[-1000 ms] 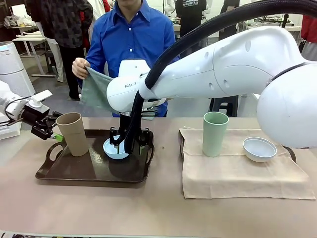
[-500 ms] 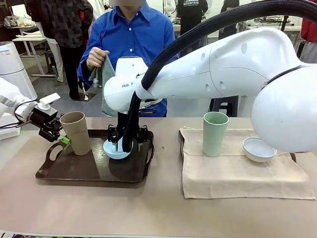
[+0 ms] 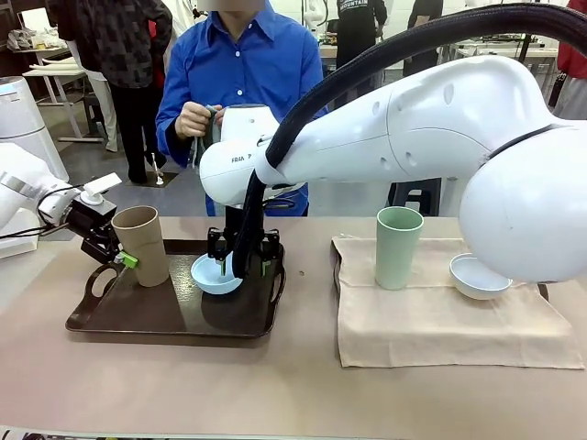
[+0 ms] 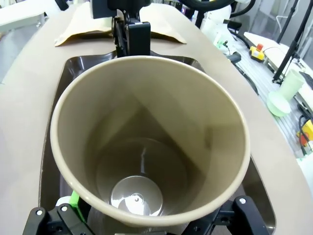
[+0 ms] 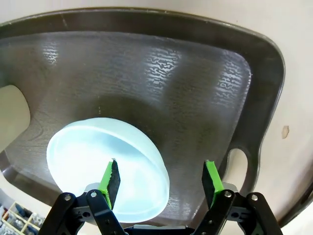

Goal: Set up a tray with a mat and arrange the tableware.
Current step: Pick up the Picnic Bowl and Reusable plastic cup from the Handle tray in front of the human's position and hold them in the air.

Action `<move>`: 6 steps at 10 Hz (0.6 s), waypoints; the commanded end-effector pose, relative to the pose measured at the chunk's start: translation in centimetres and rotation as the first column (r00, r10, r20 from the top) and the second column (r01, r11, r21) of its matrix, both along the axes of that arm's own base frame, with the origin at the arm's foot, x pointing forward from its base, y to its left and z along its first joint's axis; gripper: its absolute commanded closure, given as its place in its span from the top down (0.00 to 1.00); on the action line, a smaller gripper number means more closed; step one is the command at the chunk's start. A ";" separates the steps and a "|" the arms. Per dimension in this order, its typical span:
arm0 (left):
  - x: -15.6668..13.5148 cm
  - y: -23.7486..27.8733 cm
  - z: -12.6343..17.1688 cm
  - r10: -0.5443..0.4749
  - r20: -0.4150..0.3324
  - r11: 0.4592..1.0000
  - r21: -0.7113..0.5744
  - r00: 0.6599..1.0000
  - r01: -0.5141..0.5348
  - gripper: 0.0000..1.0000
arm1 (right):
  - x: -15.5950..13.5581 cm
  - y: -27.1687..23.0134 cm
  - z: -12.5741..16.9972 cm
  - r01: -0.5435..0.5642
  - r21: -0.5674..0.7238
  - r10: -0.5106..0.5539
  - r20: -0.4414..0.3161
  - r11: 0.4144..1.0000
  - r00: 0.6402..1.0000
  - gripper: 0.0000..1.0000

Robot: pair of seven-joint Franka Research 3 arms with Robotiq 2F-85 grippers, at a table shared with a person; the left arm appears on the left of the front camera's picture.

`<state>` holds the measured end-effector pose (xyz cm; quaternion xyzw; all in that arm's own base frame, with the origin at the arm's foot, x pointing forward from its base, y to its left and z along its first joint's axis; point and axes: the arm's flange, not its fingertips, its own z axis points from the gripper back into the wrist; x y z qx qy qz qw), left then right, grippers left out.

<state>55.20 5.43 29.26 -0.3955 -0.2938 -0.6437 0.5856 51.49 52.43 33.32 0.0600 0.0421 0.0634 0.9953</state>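
A tan-brown cup (image 3: 142, 246) stands at the left end of the dark tray (image 3: 174, 321). My left gripper (image 3: 124, 257) is open, with a finger on each side of the cup's lower part. In the left wrist view I look down into the cup (image 4: 146, 147), which sits between that gripper's (image 4: 156, 208) spread fingers. A light blue bowl (image 3: 215, 275) is in the same tray. My right gripper (image 5: 160, 169) hangs open over the bowl (image 5: 98, 166), one pad above its inside and the other outside its rim. The person's hands bunch a grey-green cloth (image 3: 204, 124).
To the right, a beige mat (image 3: 440, 321) covers a second tray and carries a pale green cup (image 3: 399, 247) and a white bowl (image 3: 480, 275). My right arm's large white body spans the upper right. Bare table runs along the near edge.
My left gripper has moved right until its fingers straddle the tan cup. The person has gathered the spread cloth into both hands. My right gripper has barely shifted.
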 end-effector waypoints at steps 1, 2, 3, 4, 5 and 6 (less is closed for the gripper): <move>0.1 0.1 -0.1 -0.034 0.021 0.999 -0.005 0.999 0.034 1.00 | 0.5 0.5 -0.1 0.024 0.019 -0.025 0.053 1.000 0.998 0.87; 0.3 0.1 -0.1 -0.037 0.018 0.999 -0.006 0.999 0.037 1.00 | 0.7 0.4 0.0 0.016 0.041 -0.019 0.070 0.999 0.997 0.87; 0.3 0.0 -0.2 -0.039 0.015 0.999 -0.006 0.999 0.039 1.00 | 0.6 0.3 -0.2 0.012 0.039 -0.015 0.069 0.999 0.998 0.87; 0.3 0.1 -0.1 -0.039 0.020 0.999 -0.001 0.999 0.039 0.50 | 0.6 0.3 -0.2 -0.003 0.039 0.000 0.077 0.999 0.997 0.37; 0.3 0.1 -0.1 -0.040 0.020 0.999 0.006 0.999 0.040 0.43 | 0.6 0.3 -0.3 -0.010 0.035 0.007 0.073 0.999 0.997 0.29; 0.4 0.2 0.0 -0.034 0.017 0.999 0.009 0.999 0.033 0.00 | 0.5 0.3 -0.3 -0.009 0.026 0.007 0.066 1.000 0.998 0.00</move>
